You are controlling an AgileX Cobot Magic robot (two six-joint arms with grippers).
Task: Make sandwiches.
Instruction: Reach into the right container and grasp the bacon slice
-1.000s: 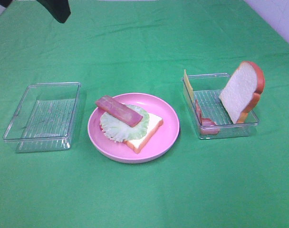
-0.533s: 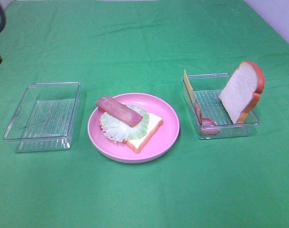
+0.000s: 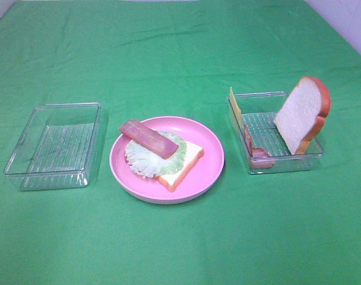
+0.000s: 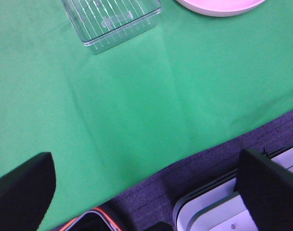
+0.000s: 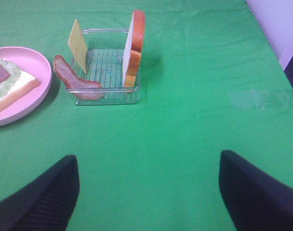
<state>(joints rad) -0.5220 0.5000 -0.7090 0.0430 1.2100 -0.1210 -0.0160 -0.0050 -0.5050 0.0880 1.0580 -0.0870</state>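
The sandwich in the making lies on the pink plate (image 3: 210, 172): a bread slice (image 3: 189, 160), lettuce (image 3: 146, 160) on it, and a ham slice (image 3: 148, 138) on top. In the right clear tray (image 3: 284, 163) a second bread slice (image 3: 299, 116) stands upright, a yellow cheese slice (image 3: 234, 102) leans on the left wall, and a bacon strip (image 3: 255, 148) lies at the front. Neither arm shows in the high view. My left gripper (image 4: 146, 161) is open over the table's front edge, holding nothing. My right gripper (image 5: 149, 161) is open over bare cloth, well short of the tray (image 5: 108, 98).
An empty clear ribbed tray (image 3: 26, 172) sits left of the plate; its corner (image 4: 113, 21) shows in the left wrist view. Green cloth (image 3: 180, 249) covers the table. Beyond its front edge are grey floor (image 4: 209, 163) and a white base (image 4: 209, 211).
The dark left arm seen at the top left corner of the high view has drawn back out of that view. The food, plate and trays have not moved.
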